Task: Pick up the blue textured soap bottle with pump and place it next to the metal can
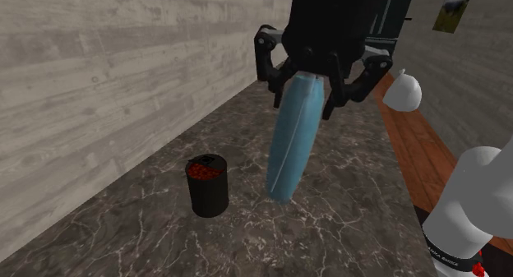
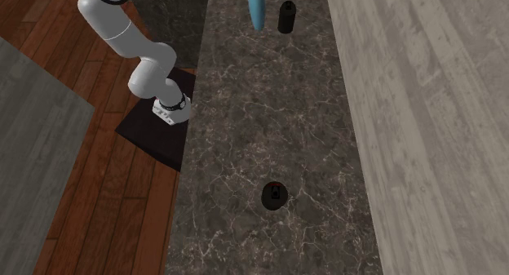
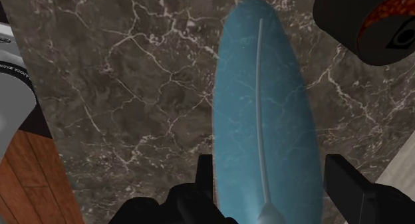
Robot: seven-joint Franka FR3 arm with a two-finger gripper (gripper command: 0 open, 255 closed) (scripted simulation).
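A long pale-blue soap bottle [image 1: 293, 136] hangs tilted from my gripper [image 1: 306, 90], whose black fingers are shut on its upper end. Its lower end points down at the dark marble counter [image 1: 345, 226], a short way from a black can [image 1: 208, 185] with a red top. In the wrist view the bottle [image 3: 266, 123] runs out from between the fingers [image 3: 205, 183], and the can [image 3: 369, 20] lies beyond its far end, off to one side. From above, the bottle [image 2: 256, 8] and the can [image 2: 286, 16] sit close together.
A pale plank wall [image 1: 99, 78] runs along the counter behind the can. The counter's other edge drops to a red-brown wooden floor [image 1: 423, 152]. A second dark can [image 2: 273, 196] stands far along the counter. The white arm [image 2: 139, 45] rises from its stand.
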